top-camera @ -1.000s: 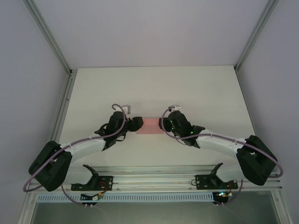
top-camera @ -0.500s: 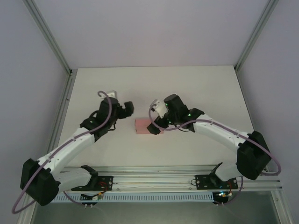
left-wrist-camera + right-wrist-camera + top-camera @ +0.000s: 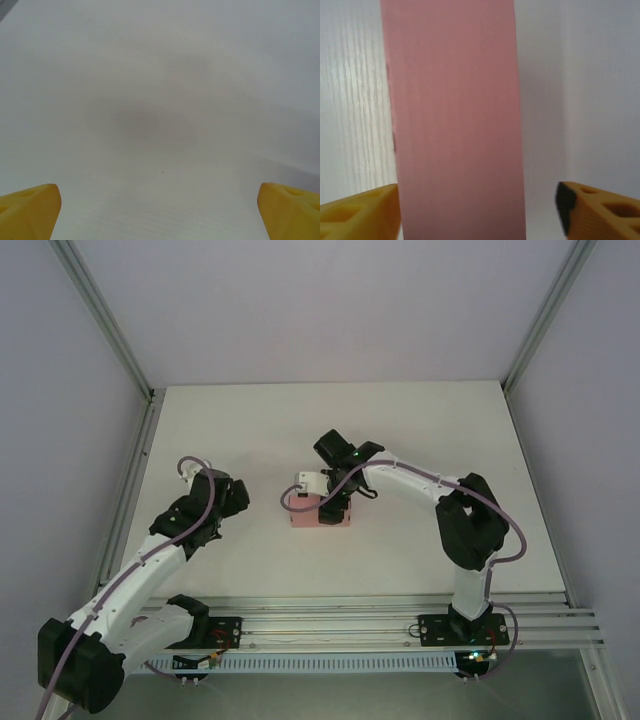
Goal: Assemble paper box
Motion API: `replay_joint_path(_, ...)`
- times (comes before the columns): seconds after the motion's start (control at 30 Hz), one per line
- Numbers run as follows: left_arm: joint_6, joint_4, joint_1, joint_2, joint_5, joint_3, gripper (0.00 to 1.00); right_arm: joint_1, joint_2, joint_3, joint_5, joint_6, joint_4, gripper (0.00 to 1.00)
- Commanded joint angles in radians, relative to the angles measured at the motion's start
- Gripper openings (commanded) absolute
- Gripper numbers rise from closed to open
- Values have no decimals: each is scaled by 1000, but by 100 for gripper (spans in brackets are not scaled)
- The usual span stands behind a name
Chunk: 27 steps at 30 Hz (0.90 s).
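From above, we see the paper box (image 3: 303, 518) lying flat near the middle of the white table (image 3: 400, 430), a small salmon-pink rectangle partly covered by the right gripper (image 3: 328, 508), which points down onto its right part. The left gripper (image 3: 232, 495) hangs over bare table well to the left of the box, apart from it. In the left wrist view, we find the left gripper (image 3: 160, 207) with its two yellow fingertips (image 3: 30, 210) spread wide at the lower corners, holding nothing, with bare table between them. In the right wrist view, the paper box (image 3: 455, 110) runs as a pink strip from top to bottom between the fingers of the right gripper (image 3: 477, 210). The jaws stand apart and are not clamped. The left fingertip (image 3: 360, 212) sits just at the box's edge, though we cannot tell if it touches, while the other fingertip stands clear of the opposite edge with table showing between.
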Motion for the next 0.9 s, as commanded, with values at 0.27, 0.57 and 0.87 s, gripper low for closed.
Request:
replay_joint_path(0.27,1,-30,11,-44,-49,-5,100,20,-76,-33,250,-30,115,40)
replay_joint_path(0.57,-14,-26,12,-62,-68,-15,100,0,-101,-332,755,-230,888,36)
replay_joint_path(0.87,-22,-44,11,-72,-65,-7,100,10,-123,-495,609,-138,930,51)
